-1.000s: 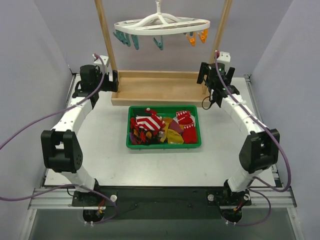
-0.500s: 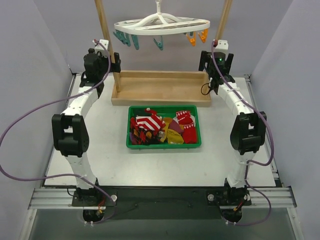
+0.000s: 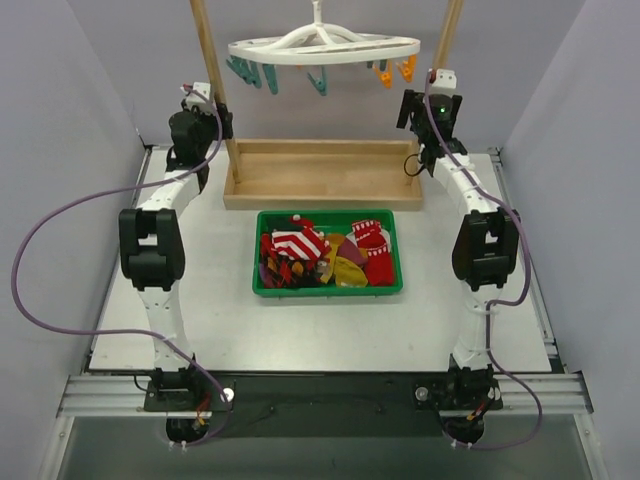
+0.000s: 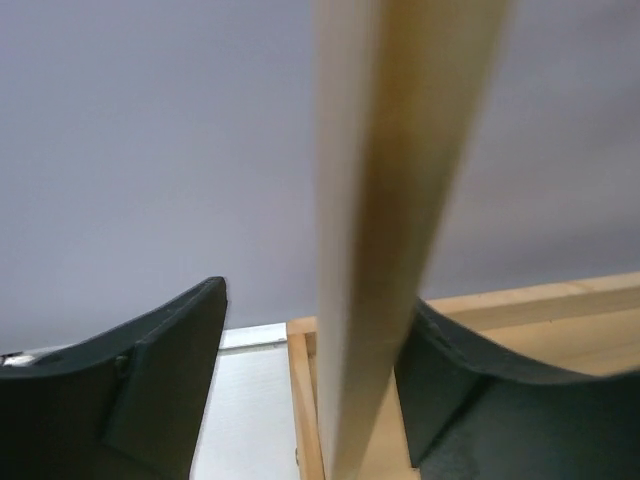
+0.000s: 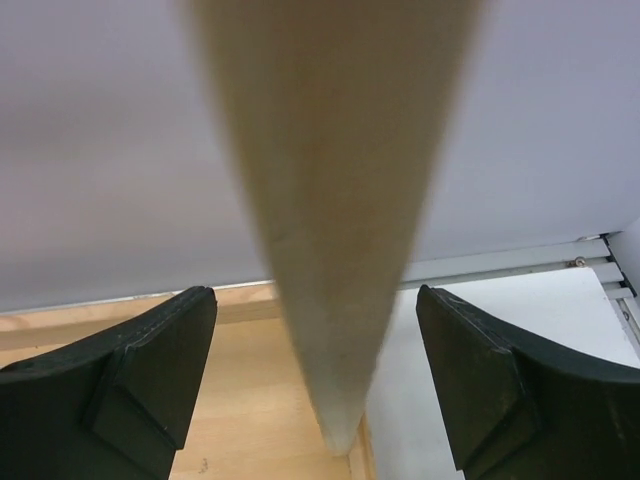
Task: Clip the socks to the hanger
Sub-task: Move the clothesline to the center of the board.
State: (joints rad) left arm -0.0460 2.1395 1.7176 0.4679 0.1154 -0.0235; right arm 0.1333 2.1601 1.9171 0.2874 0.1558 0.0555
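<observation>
Now both arms are stretched fwd vs a sec ago, when the elbows were folded wide. The left fingers (image 4: 150, 380) have come up to the left light-wood upright post (image 4: 390, 200) of the rack, and the right fingers (image 5: 140, 370) to the right light-wood upright post (image 5: 330, 200). Each pair straddles its post, i.e. the wood sits between the two black fingers.

Both pairs are spread, not clamped. The right pair shows a bare gap either side of the post. The left pair has a clear gap on one side; the other finger is v. close to or touching the wood, can't say which. Nothing is grasped.

The white plastic oval drying hanger w/ teal and orange clips (image 3: 322, 47) hangs above and between the two pairs, same as before, no sock on any clip. The colourful fabric socks (image 3: 300, 245) lie piled in the green plastic bin (image 3: 328, 291) on the counter (image 3: 210, 300), well behind and below both pairs, toward the arm bases, untouched.

For the task: prob. a move to steady or shift the rack, not clipping yet. No sock is picked, and the fingers must next close on the posts.
</observation>
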